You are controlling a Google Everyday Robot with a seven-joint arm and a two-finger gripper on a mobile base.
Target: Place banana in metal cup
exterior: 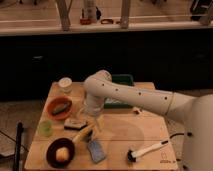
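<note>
The banana [83, 134] lies on the wooden table [150, 127], front left of centre, slightly curved and yellow. Its near end is between a dark bowl and a blue-grey sponge [96, 150]. My gripper [94, 123] hangs from the white arm [125, 95] and sits well above the table, at the banana's far end; I cannot tell whether it touches the fruit. A pale cup [65, 85], which looks like the metal cup, stands upright at the back left corner, well apart from the gripper.
An orange bowl [59, 108] with a dark item stands at the left. A green cup [45, 128] is in front of it. A dark bowl [52, 147] holds a round yellowish fruit [61, 154]. A small block [75, 123], a green tray [121, 80] and a white brush [148, 149] are also there.
</note>
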